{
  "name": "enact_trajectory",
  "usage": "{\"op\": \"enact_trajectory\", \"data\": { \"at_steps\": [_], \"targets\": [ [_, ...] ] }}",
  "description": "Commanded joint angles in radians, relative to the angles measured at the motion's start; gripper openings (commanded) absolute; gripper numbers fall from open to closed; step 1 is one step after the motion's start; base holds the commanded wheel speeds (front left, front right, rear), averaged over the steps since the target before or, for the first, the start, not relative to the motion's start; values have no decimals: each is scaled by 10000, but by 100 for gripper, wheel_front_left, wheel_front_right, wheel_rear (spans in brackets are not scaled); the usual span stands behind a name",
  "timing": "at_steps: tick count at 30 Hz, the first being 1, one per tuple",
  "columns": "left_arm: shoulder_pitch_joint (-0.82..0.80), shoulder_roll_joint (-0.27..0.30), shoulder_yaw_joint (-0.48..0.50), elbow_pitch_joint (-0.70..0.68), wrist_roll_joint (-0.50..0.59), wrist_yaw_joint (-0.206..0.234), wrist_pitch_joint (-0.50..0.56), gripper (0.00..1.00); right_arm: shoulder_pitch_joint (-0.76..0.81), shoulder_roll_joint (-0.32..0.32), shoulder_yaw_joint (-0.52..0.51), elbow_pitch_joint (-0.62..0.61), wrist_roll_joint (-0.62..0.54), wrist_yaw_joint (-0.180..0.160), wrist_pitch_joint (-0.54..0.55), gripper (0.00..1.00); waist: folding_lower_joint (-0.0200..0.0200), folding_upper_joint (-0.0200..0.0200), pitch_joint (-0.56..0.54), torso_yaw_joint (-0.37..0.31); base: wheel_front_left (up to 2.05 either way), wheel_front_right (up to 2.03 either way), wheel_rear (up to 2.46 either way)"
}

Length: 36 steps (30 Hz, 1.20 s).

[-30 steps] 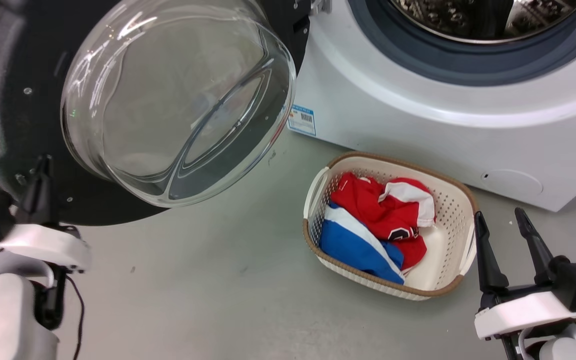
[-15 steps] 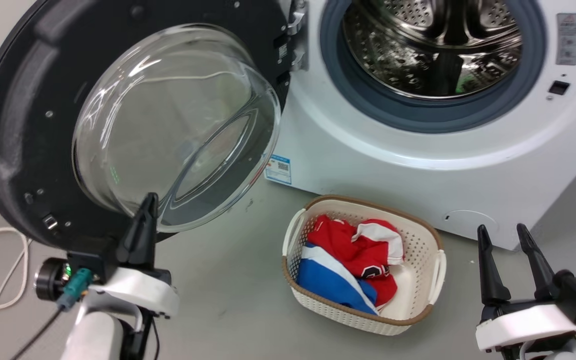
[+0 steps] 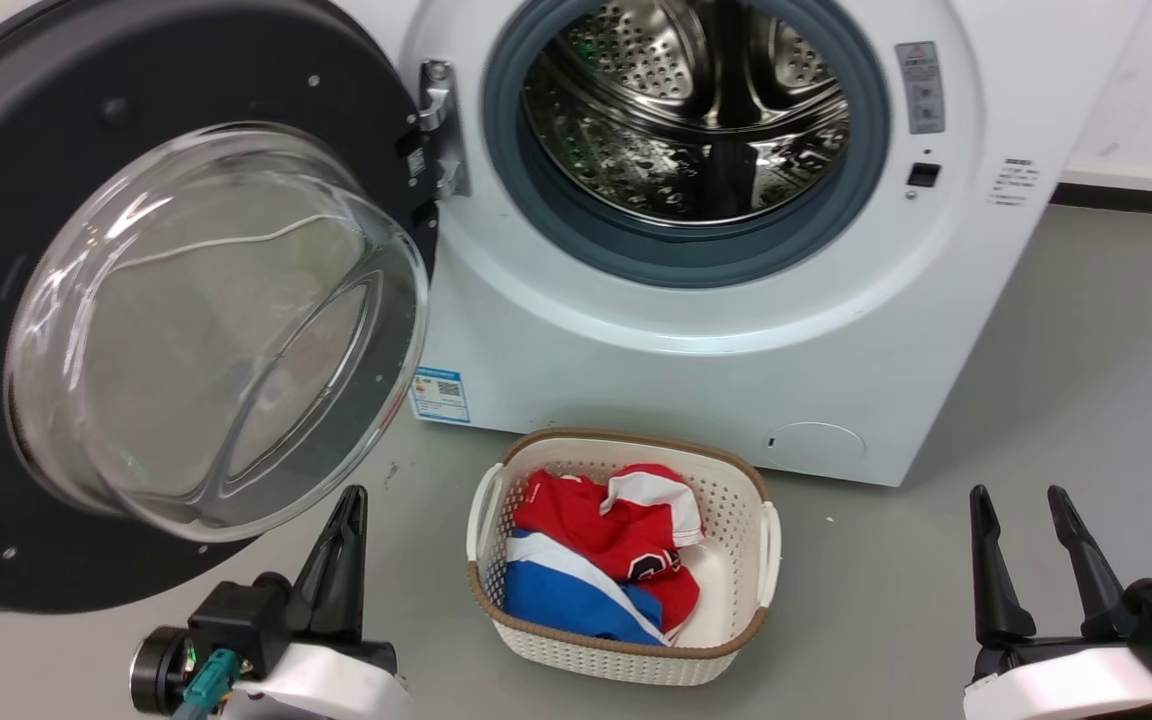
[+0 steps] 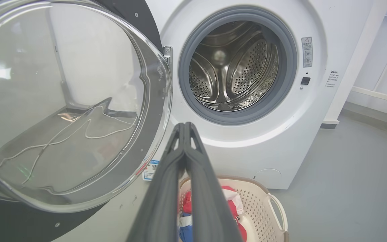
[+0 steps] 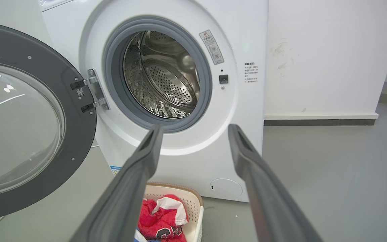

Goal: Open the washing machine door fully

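Since a second ago my head camera has tilted up, so the whole scene has shifted and more of the steel drum (image 3: 686,120) shows. My left gripper (image 3: 353,500), then up at the lower rim of the washing machine door (image 3: 236,90), now sits below its glass bowl (image 3: 206,330), clear of it. Left jaws pressed together, nothing between them. My right gripper (image 3: 1018,495) hovers well above the grey floor (image 3: 1036,400), jaws apart, holding nothing. The door hangs swung wide on its hinge (image 3: 441,130) at the left of the washing machine (image 3: 696,380), bowl turned toward me. A cream basket (image 3: 626,438) of red, white and blue clothes (image 3: 596,520) stands on the floor just before the machine, between my grippers.
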Motion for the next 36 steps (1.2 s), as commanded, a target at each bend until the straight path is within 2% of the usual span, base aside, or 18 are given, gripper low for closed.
{"op": "enact_trajectory", "data": {
  "at_steps": [1, 3, 4, 14, 20, 36],
  "targets": [
    [115, -52, 42, -83, 96, 57, -26, 0, 90, 18, -9, -48, 44, -7, -24, 100, 1, -1, -74, -233, 0, 0, 0],
    [327, -176, 56, -158, 150, 57, -26, 50, 144, 20, -1, -62, -53, -5, -26, 100, 1, -1, -53, -382, 0, 0, 0],
    [416, -215, -2, -175, 299, 42, -26, 100, 183, 20, 17, -58, -169, -5, -24, 100, 1, -1, -48, -453, 0, 0, 0],
    [837, -408, -158, -234, 1114, 88, -26, 100, 336, 18, -87, 64, -1089, -7, -26, 100, 1, -1, 31, -973, 0, 0, 0],
    [729, -472, -103, -288, 1242, 88, -26, 100, 259, 20, -203, 90, -1596, -7, -24, 100, 1, -1, 95, -1109, 0, 0, 0],
    [832, -562, 9, -455, 1233, -142, -26, 100, 227, 19, -201, -5, -1300, -7, -26, 100, 1, -1, 97, -1059, 0, 0, 0]
  ]
}}
